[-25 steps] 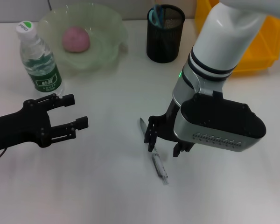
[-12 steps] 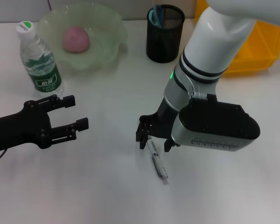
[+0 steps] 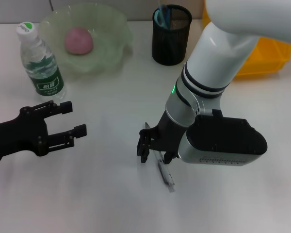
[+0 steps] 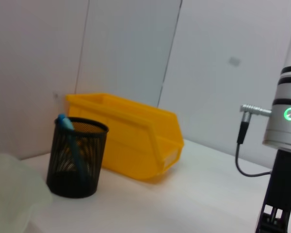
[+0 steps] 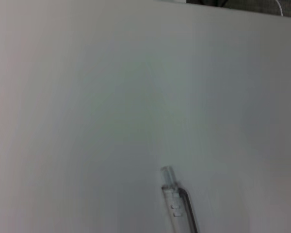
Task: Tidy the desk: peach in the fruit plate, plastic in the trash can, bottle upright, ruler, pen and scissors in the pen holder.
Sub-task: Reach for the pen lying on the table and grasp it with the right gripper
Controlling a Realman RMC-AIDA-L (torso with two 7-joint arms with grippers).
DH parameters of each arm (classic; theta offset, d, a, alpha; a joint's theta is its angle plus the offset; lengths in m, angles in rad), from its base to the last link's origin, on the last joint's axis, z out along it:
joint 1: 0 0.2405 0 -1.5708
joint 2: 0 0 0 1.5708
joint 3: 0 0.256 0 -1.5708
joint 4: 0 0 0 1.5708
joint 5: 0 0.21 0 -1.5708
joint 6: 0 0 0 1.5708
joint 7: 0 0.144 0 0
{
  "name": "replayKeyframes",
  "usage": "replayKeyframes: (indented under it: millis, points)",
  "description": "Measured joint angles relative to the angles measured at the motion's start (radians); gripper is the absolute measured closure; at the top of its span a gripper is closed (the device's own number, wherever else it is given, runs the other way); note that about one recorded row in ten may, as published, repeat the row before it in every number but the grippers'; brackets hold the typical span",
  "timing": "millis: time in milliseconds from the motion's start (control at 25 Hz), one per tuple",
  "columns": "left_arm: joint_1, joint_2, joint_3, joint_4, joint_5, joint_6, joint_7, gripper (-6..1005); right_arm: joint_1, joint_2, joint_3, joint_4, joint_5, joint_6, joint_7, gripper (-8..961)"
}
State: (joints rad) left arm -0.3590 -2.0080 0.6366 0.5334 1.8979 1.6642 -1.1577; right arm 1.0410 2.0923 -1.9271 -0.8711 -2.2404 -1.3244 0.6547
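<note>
Pen [image 3: 164, 171] lying flat on white desk [image 3: 111, 194], at 6 o'clock from black mesh pen holder [image 3: 171, 35]. Right gripper [image 3: 154, 149] low over the pen's upper end, fingers spread astride it. Left gripper [image 3: 70, 119] at 9 o'clock, fingers spread, holding nothing. Peach [image 3: 79, 41] in green plate [image 3: 111, 34]; bottle [image 3: 40, 62] upright.

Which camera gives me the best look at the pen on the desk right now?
The head view: the pen lies on the desk with the right end effector straddling its upper part, the lower half exposed. The right wrist view shows only one end. The left wrist view shows none of it.
</note>
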Motion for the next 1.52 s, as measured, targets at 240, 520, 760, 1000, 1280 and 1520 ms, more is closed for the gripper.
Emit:
replayKeyframes:
  millis: [240,520,760,1000,1280,1520]
  points:
    - [0.016,0.010,0.002,0.001,0.000,0.003,0.001,216,-0.008,0.000,-0.013,-0.009,0.003,0.004,0.000,426]
    - [0.017,0.020,0.004,0.001,0.000,0.015,0.001,216,-0.013,0.000,-0.021,-0.021,0.004,0.002,0.000,423]
    - [0.008,0.022,0.004,0.008,0.000,0.033,0.002,216,-0.013,0.000,-0.020,-0.020,0.000,-0.001,0.002,436]
    - [0.004,0.020,0.002,0.008,-0.001,0.034,0.003,216,-0.010,0.000,-0.015,-0.015,-0.015,-0.002,0.010,474]
    - [0.002,0.011,0.001,0.010,-0.001,0.029,0.013,216,-0.002,0.000,-0.014,0.003,-0.029,-0.003,0.022,493]
    - [0.002,0.008,0.002,0.010,-0.002,0.031,0.016,216,0.002,0.000,-0.012,0.013,-0.027,-0.002,0.018,509]
